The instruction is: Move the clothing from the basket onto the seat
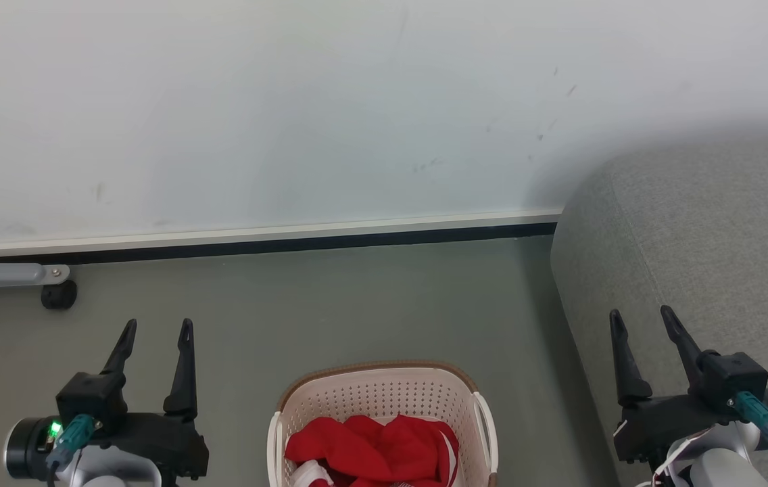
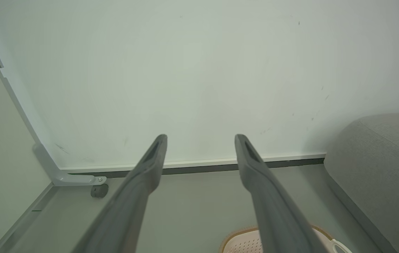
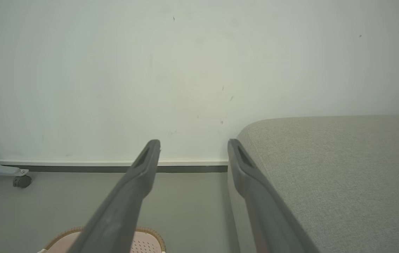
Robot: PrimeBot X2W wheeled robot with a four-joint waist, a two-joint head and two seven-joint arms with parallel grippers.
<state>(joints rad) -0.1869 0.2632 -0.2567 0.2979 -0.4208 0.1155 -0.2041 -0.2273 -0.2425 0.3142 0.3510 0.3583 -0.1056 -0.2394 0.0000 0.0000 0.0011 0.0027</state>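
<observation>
The cream basket (image 1: 377, 396) with a brown rim stands on the floor at the bottom centre of the head view; its far rim also peeks into the left wrist view (image 2: 241, 239) and the right wrist view (image 3: 146, 240). Crumpled red clothing (image 1: 374, 450) with white trim lies inside it. The grey seat (image 1: 702, 250) fills the right side, and appears again as the seat (image 2: 382, 172) and the seat (image 3: 336, 175). My left gripper (image 1: 157, 326) is open to the left of the basket, empty. My right gripper (image 1: 641, 314) is open, empty, raised in front of the seat's edge.
A white wall (image 1: 289, 115) with a pale and dark baseboard closes the far side. A grey metal leg with a black caster (image 1: 58, 295) stands at the far left by the wall. Grey floor (image 1: 330, 304) stretches between basket and wall.
</observation>
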